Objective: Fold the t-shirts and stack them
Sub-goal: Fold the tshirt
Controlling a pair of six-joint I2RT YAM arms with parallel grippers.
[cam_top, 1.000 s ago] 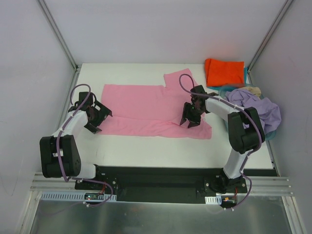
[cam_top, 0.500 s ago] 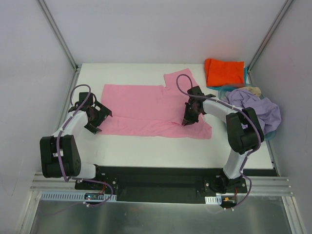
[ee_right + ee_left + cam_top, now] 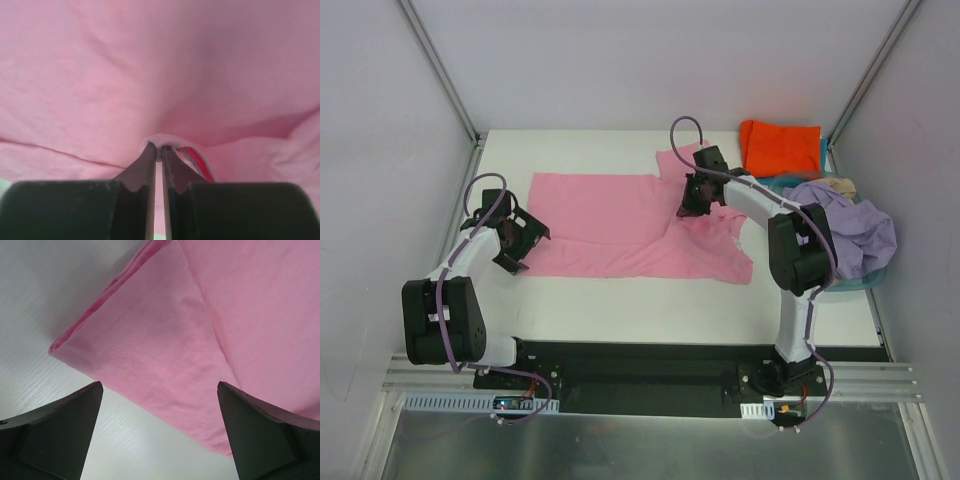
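Pink t-shirt spread on counter; right hand clenched on a fold of it near the sleeve; left hand released wide at its left edge.

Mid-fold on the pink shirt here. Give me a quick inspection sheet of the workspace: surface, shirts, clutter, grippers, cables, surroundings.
Surface: white table, no marks seen.
Job's things: pink t-shirt spread mid-table; orange-red t-shirt folded at the far right corner; lavender t-shirt and beige t-shirt heaped unfolded at the right edge.
Clutter: light blue basket under that heap, mostly hidden.
Grippers: right gripper shut on a pinch of the pink t-shirt near its sleeve; left gripper open at the shirt's left corner.
Cables: left arm's purple cable and right arm's purple cable loop free; no snag seen.
Surroundings: pale walls, metal frame posts; nothing else seen.
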